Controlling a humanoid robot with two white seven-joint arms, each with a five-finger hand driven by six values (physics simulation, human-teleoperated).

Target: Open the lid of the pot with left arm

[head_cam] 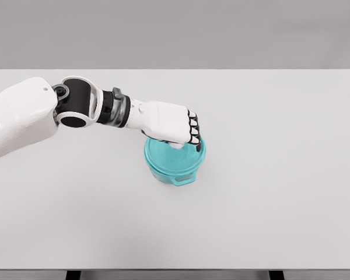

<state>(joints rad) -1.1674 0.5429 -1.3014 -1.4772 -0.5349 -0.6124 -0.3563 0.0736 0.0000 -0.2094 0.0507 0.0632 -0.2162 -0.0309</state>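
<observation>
The left hand (174, 123) sits directly on top of the pot (174, 163), fingers (193, 129) curled down over the middle of the lid (178, 156), apparently closed on its knob, which the hand hides. The lid lies straight beneath the palm, so the lift looks to be upward. No right arm shows. The pot is round, smooth teal, with a small side handle, near the middle of the plain white table (280, 192).

White table (280, 204), wide, flat, matte top, fills most of the view. Plain grey wall (175, 29) behind its far edge. Two dark legs (73, 275) show under the near edge, well apart.
</observation>
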